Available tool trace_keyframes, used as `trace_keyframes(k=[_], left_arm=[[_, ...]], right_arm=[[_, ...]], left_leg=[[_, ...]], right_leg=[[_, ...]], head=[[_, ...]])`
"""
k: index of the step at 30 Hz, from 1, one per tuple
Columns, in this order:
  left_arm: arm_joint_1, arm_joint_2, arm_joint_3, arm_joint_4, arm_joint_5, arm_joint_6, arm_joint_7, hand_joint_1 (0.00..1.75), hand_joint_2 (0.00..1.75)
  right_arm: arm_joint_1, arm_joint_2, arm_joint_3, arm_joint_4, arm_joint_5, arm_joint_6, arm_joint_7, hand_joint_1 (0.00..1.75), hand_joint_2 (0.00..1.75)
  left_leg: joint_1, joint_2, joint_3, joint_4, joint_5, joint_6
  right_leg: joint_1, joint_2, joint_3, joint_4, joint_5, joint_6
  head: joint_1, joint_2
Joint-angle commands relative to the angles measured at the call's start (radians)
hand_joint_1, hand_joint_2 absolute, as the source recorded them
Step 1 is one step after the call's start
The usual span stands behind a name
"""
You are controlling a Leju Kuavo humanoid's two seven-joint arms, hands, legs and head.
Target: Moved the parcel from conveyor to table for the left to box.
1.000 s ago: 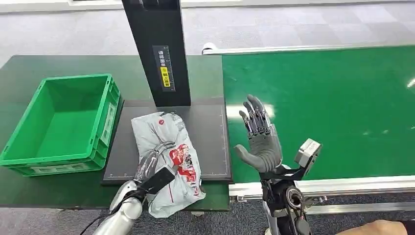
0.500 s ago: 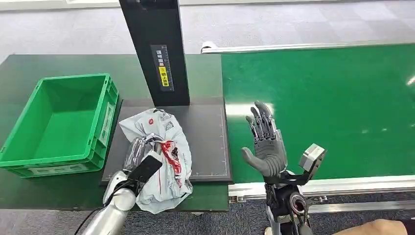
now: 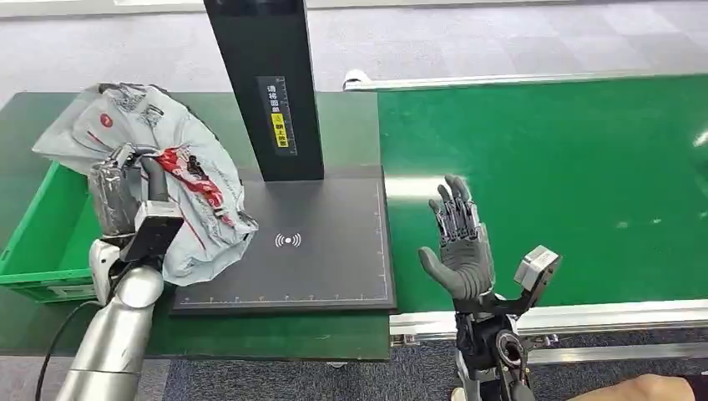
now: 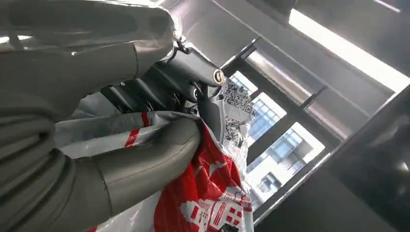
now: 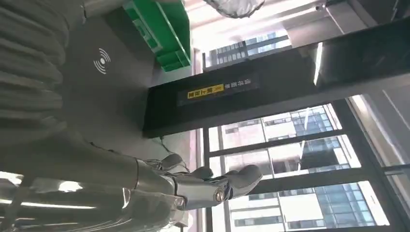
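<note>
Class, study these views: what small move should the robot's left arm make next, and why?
Probably carry the parcel a little further over the green crate, then lower it. The left hand grips the parcel raised at the crate's near edge, part of it above the black mat. The right hand is spread, holding nothing.

The right hand [image 5: 159, 186] entered from the picture's left edge, its grey ribbed cover large in the foreground and its fingers [image 5: 241, 176] extended with nothing between them. A dark scanner pad [image 5: 111, 92] bearing a white wireless symbol [image 5: 101, 60] lay beyond it. A green crate [image 5: 164, 29] stood just beside the pad. A black column [image 5: 270, 92] carried a yellow label [image 5: 205, 90]. A crumpled grey parcel [image 5: 234, 6] showed at the frame edge. Windows [image 5: 290, 169] with buildings appeared behind.
</note>
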Motion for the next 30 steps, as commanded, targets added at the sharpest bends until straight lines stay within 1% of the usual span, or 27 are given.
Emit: trace_keyframes(k=[1,6,7,9,10,12,13,15,16,18,19,20,22,23,24,25,26,30], left_arm=[[-0.031,0.021,0.02,0.005,-0.007,0.007,0.001,1.75,1.75],[-0.031,0.021,0.02,0.005,-0.007,0.007,0.001,1.75,1.75],[-0.045,0.026,0.029,0.01,-0.031,0.056,0.0,1.75,1.75],[-0.121,0.061,0.053,0.052,-0.059,0.09,0.038,1.75,1.75],[-0.167,0.08,0.071,0.089,-0.063,0.079,0.06,1.75,1.75],[-0.274,0.113,0.12,0.228,-0.131,0.089,0.098,1.75,1.75],[-0.346,0.132,0.16,0.348,-0.146,0.081,0.133,1.75,1.75],[-0.463,0.178,0.206,0.566,-0.135,0.077,0.128,1.75,1.75],[-0.522,0.215,0.202,0.703,-0.207,0.151,0.136,1.75,1.75],[-0.582,0.252,0.204,0.847,-0.275,0.181,0.183,1.75,1.75],[-0.597,0.262,0.202,0.886,-0.301,0.189,0.208,1.75,1.75],[-0.63,0.29,0.181,0.946,-0.421,0.218,0.374,1.75,1.75],[-0.642,0.315,0.214,0.973,-0.416,0.218,0.342,1.75,1.75],[-0.642,0.316,0.226,0.977,-0.404,0.214,0.325,1.75,1.75],[-0.642,0.315,0.242,0.981,-0.388,0.195,0.299,1.47,1.75],[-0.631,0.312,0.245,0.972,-0.398,0.208,0.29,0.14,1.75],[-0.627,0.307,0.25,0.967,-0.393,0.207,0.286,0.0,1.75],[-0.605,0.296,0.259,0.943,-0.39,0.199,0.28,0.0,1.75]], right_arm=[[-0.028,-0.007,-0.02,0.064,-0.003,-0.002,-0.005,0.0,1.75],[-0.028,-0.007,-0.02,0.064,-0.003,-0.002,-0.005,0.0,1.75],[-0.026,-0.006,-0.022,0.064,-0.004,-0.008,-0.003,0.0,1.75],[-0.016,-0.01,-0.02,0.061,-0.003,-0.018,0.003,0.0,1.75],[-0.007,-0.013,-0.019,0.061,-0.003,-0.019,0.003,0.0,1.75],[0.02,-0.022,-0.008,0.062,-0.002,-0.022,0.004,0.0,1.75],[0.037,-0.03,0.001,0.061,-0.001,-0.029,0.001,0.0,1.75],[0.067,-0.036,0.009,0.052,0.001,-0.031,0.001,0.0,1.75],[0.083,-0.034,0.012,0.043,0.002,-0.033,0.003,0.0,1.75],[0.103,-0.025,0.013,0.029,0.008,-0.032,0.01,0.0,1.75],[0.108,-0.02,0.011,0.025,0.011,-0.033,0.015,0.0,1.75],[0.11,-0.01,0.008,0.028,0.014,-0.032,0.06,0.0,1.75],[0.098,-0.001,0.013,0.059,0.019,-0.03,0.065,0.0,1.75],[0.094,0.0,0.013,0.069,0.019,-0.031,0.065,0.0,1.75],[0.089,-0.001,0.014,0.083,0.02,-0.032,0.064,0.0,1.75],[0.086,-0.004,0.014,0.093,0.02,-0.033,0.063,0.0,1.75],[0.087,-0.005,0.013,0.096,0.02,-0.032,0.062,0.0,1.75],[0.101,-0.007,0.01,0.097,0.019,-0.031,0.061,0.0,1.75]], left_leg=[[0.001,0.001,0.001,-0.001,0.0,0.0],[0.0,0.0,0.0,0.0,0.0,0.0],[0.0,0.001,0.001,-0.001,0.0,0.0],[0.001,0.001,0.0,-0.001,0.0,0.0],[0.001,0.0,0.0,0.0,0.0,0.0],[0.002,-0.002,-0.002,0.002,0.0,-0.001],[0.002,-0.003,-0.002,0.001,0.001,0.0],[0.002,-0.001,0.0,0.0,0.001,-0.001],[0.002,-0.002,0.001,-0.001,0.001,-0.001],[0.002,-0.002,0.002,-0.001,0.002,-0.001],[0.003,0.0,0.001,0.0,0.001,-0.002],[0.002,0.001,0.002,-0.001,0.001,-0.002],[0.002,0.003,0.002,-0.001,0.001,-0.002],[0.003,0.006,0.002,-0.001,0.0,-0.002],[0.002,0.005,0.002,-0.001,0.0,-0.002],[0.003,0.006,0.003,-0.002,0.0,-0.001],[0.003,0.006,0.001,-0.001,0.0,-0.002],[0.002,0.004,0.002,-0.002,0.001,-0.001]], right_leg=[[0.001,0.001,0.001,-0.002,0.001,-0.001],[0.0,0.0,0.0,-0.001,0.0,-0.001],[0.001,0.001,0.001,-0.002,0.001,-0.001],[0.001,0.001,0.0,-0.002,0.001,-0.001],[0.001,0.001,0.0,-0.001,0.001,-0.001],[0.002,-0.002,-0.001,0.001,0.0,-0.001],[0.002,-0.002,-0.001,0.0,0.0,-0.001],[0.002,-0.001,0.0,0.0,0.0,-0.001],[0.002,-0.002,0.001,0.0,0.0,-0.002],[0.002,-0.001,0.001,-0.001,0.001,-0.002],[0.003,0.0,0.001,0.0,0.001,-0.002],[0.003,0.001,0.001,0.0,0.001,-0.003],[0.002,0.004,0.0,0.0,0.001,-0.002],[0.003,0.007,-0.001,0.0,0.001,-0.003],[0.002,0.006,0.0,0.0,0.001,-0.002],[0.003,0.007,0.0,-0.001,0.001,-0.002],[0.003,0.007,-0.001,0.0,0.001,-0.002],[0.002,0.005,0.0,-0.002,0.001,-0.002]], head=[[0.0,0.0],[0.0,0.0],[0.0,0.0],[0.0,0.0],[0.0,0.0],[0.0,0.0],[0.0,0.0],[0.0,0.0],[0.0,0.0],[0.0,0.0],[0.0,0.0],[0.0,0.0],[0.0,0.0],[-0.001,0.0],[0.0,0.0],[0.0,0.0],[0.0,0.0],[0.0,0.0]])
